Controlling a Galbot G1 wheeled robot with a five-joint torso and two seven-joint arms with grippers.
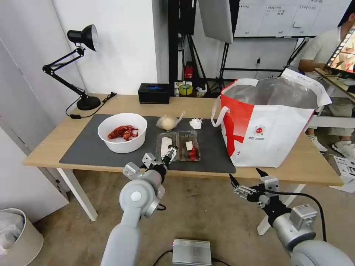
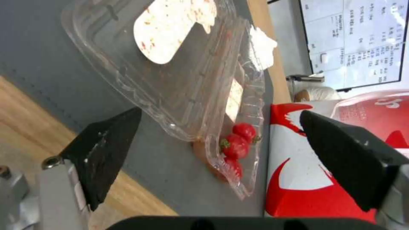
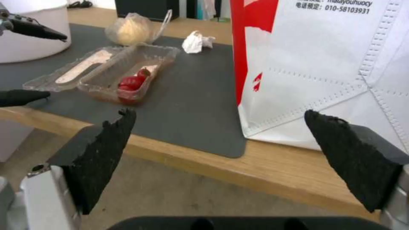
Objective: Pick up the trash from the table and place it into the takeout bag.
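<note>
Clamshell box [image 1: 178,146] lies ungrasped on the bench [image 1: 48,146]; my left claw [image 2: 219,140], spread, must close on its near rim.

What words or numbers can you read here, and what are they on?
"010-58103931": on the white side of the takeout bag, right wrist view.
"malayouhuocy": above that number, cut off at the picture's edge, so uncertain.
Round red logo on the bag: too small to read.
Whiteboard writing: too blurred.

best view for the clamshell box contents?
Left wrist view: the clear clamshell box lies open close beyond the open left gripper, red pieces plain. Head view shows it small on the mat; right wrist view from the side.
</note>
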